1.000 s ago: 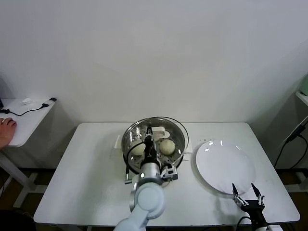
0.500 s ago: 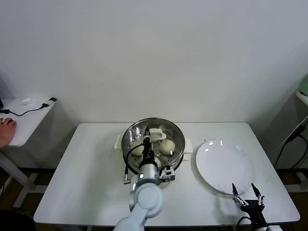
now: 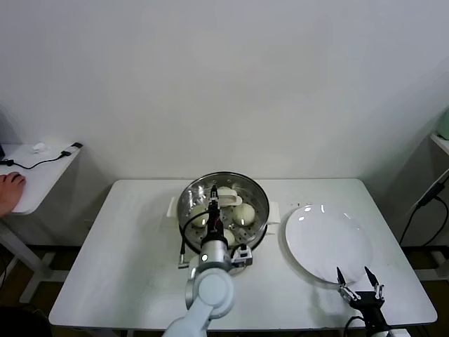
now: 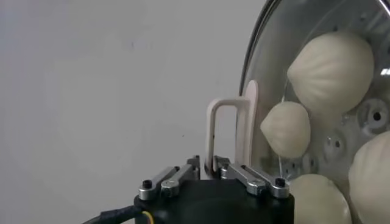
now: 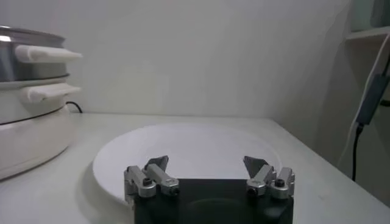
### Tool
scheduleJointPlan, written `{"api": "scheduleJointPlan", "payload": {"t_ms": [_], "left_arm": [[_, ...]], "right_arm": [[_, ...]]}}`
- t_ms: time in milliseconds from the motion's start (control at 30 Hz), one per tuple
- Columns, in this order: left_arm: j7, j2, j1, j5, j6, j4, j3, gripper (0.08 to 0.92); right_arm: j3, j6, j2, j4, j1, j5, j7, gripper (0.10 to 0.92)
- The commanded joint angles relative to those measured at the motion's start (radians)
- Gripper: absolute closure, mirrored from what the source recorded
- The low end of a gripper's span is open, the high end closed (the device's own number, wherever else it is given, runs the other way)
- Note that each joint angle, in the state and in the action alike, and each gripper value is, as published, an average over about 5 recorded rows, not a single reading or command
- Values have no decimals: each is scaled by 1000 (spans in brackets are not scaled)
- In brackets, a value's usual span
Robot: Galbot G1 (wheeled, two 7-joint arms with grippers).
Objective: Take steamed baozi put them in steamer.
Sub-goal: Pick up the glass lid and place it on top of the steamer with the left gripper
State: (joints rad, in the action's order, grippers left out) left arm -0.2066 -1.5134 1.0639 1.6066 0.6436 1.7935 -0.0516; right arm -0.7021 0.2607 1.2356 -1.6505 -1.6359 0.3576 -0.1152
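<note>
1. With all four steamed baozi [image 4: 332,67] lying in the steamer [image 3: 257,194], I hold my left gripper [image 4: 207,173] above it, fingers nearly pressed together, pinching the clear lid's white handle.
2. My right gripper [image 3: 360,283] waits spread beside the bare plate [image 3: 330,242], idle.

Bright, even, diffuse indoor light with soft shadows.
Small glare spots sit on the white plate [image 3: 327,242] at right of centre and on the steamer [image 3: 223,208] wall; the left wrist view renders nearby baozi [image 4: 332,63] slightly soft.
</note>
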Motion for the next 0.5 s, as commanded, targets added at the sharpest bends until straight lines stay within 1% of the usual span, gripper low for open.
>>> {"api": "scheduleJointPlan", "payload": {"t_ms": [33, 200, 333, 433, 467, 500], "left_arm": [[-11, 15, 11, -38, -9, 51, -8, 749], [-25, 41, 29, -132, -6, 137, -24, 602], [-17, 59, 55, -235, -7, 222, -30, 489], [42, 74, 92, -361, -30, 284, -15, 403], [71, 79, 109, -435, -56, 305, 0, 368], [105, 85, 130, -535, -108, 325, 22, 342]], "right_arm": [[0, -10, -1, -4, 1, -2, -3, 203], [-2, -19, -2, -7, 2, -1, -5, 203], [-1, -30, -4, -5, 3, 3, -12, 203], [3, -19, -1, -5, 8, 15, 4, 203], [5, -6, 1, -5, 9, 24, 13, 203], [8, 8, 2, -5, 10, 33, 22, 203]]}}
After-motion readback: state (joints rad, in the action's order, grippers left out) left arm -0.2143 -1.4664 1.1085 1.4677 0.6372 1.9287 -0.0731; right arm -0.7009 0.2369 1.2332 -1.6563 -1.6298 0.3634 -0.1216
